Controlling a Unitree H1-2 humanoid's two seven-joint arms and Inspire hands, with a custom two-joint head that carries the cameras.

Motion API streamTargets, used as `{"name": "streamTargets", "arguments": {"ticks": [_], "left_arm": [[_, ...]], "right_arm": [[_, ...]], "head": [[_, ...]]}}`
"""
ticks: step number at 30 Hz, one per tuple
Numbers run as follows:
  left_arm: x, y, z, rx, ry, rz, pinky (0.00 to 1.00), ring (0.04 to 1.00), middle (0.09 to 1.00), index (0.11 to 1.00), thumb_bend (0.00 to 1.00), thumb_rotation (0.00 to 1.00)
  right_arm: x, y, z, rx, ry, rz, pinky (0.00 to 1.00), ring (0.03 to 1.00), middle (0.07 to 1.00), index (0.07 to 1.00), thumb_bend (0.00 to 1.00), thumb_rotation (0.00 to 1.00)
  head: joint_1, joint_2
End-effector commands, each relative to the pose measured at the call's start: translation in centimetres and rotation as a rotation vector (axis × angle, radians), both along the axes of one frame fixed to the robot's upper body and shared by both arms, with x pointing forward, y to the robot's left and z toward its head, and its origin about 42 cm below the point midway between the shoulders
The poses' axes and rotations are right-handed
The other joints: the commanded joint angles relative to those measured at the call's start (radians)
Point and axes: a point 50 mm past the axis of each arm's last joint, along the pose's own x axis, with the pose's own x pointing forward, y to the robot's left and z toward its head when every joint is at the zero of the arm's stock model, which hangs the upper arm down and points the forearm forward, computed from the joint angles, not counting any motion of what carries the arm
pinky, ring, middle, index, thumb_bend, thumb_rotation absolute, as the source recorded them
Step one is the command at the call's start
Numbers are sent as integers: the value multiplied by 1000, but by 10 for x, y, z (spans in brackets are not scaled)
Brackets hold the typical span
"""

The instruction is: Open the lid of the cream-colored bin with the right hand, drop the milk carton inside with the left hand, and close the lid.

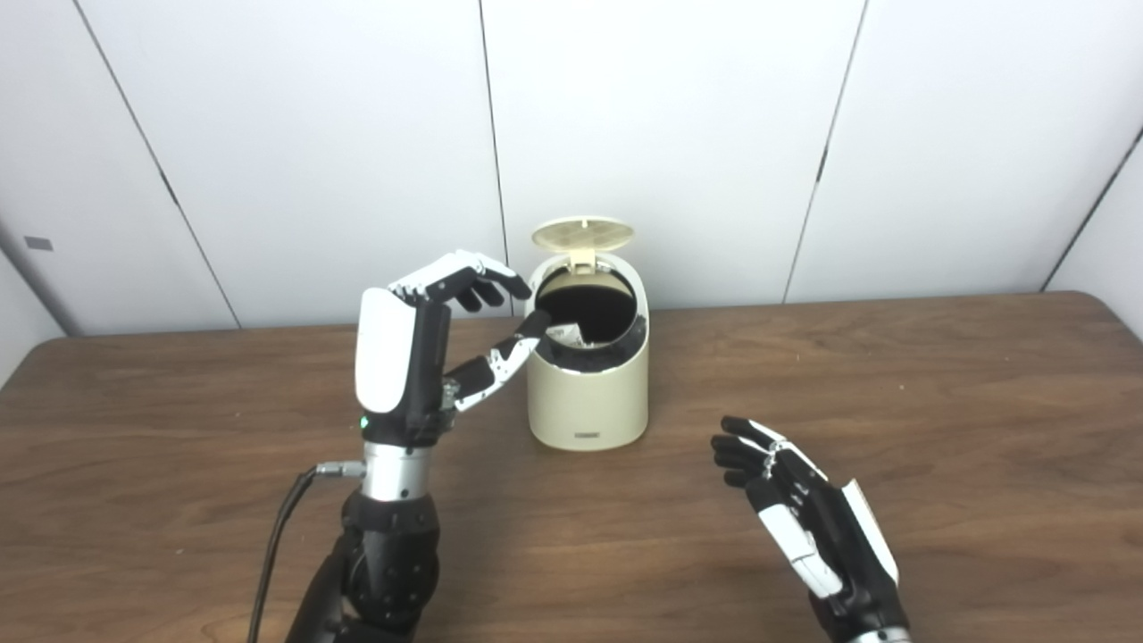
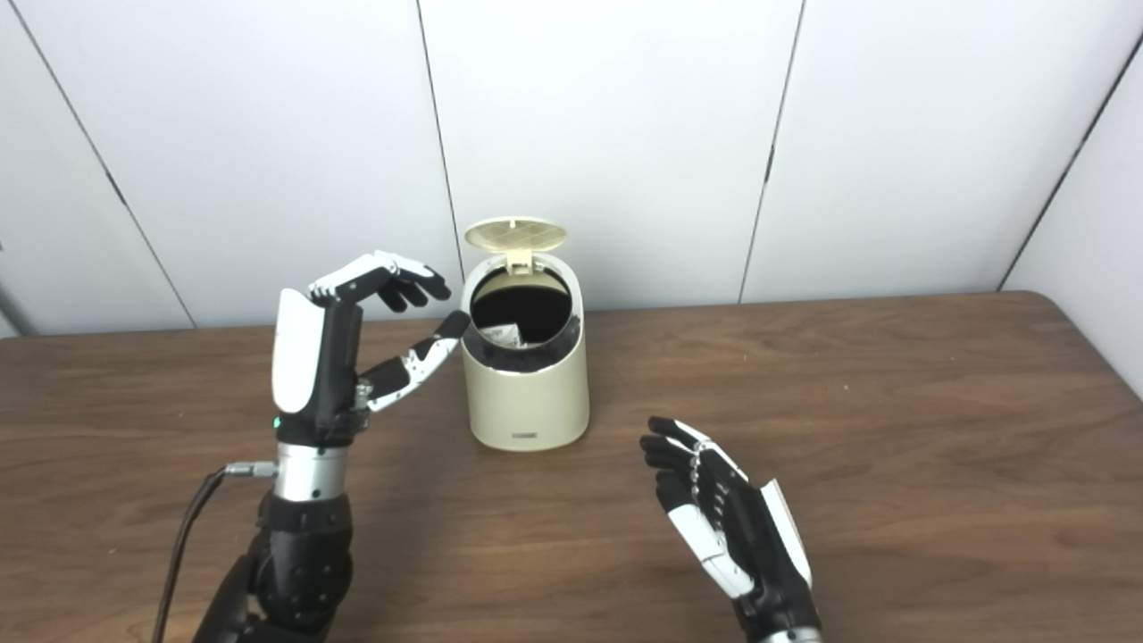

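The cream-colored bin [image 1: 588, 393] stands near the middle of the table with its round lid [image 1: 582, 234] tipped up and open. A corner of the white milk carton [image 1: 566, 335] shows inside the dark opening; it also shows in the right eye view [image 2: 505, 335]. My left hand [image 1: 446, 330] is raised just left of the bin's rim, open and empty, fingers spread toward the opening. My right hand [image 1: 795, 509] is low over the table, to the right of and in front of the bin, open and empty.
The brown wooden table [image 1: 938, 402] stretches across the view, with its right edge visible at the far right. White wall panels stand right behind the bin. A black cable [image 1: 277, 536] hangs from my left wrist.
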Motion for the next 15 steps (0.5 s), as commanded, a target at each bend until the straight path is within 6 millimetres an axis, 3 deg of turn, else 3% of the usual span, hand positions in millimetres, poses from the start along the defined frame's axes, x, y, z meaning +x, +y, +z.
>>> {"name": "streamTargets", "arguments": {"ticks": [1, 5, 7, 9, 10, 15], "left_arm": [[-10, 11, 12, -60, 27, -15, 375, 461, 554, 492, 509, 65], [-32, 38, 3, -90, 149, 21, 395, 480, 563, 495, 496, 69], [-44, 53, -6, -113, 238, 24, 440, 529, 615, 498, 488, 78], [-54, 63, -16, -159, 304, -11, 523, 621, 701, 733, 446, 380], [-59, 66, -20, -181, 321, -24, 565, 663, 731, 784, 450, 446], [-80, 74, -40, -280, 402, -79, 722, 792, 830, 867, 451, 566]], "right_arm": [[6, -1, 16, 3, -108, 5, 769, 817, 810, 835, 557, 805], [11, -2, 20, -3, -128, 3, 766, 833, 827, 837, 544, 791], [13, -2, 24, -2, -136, 13, 767, 839, 838, 828, 526, 774], [17, -2, 29, 22, -136, 26, 774, 854, 852, 826, 514, 757], [19, -2, 32, 27, -137, 29, 785, 865, 861, 827, 528, 747], [30, -2, 48, -29, -143, 25, 833, 904, 897, 848, 559, 782]], "head": [[0, 1], [-4, 5], [-3, 7], [0, 9], [0, 9], [-4, 17]]}}
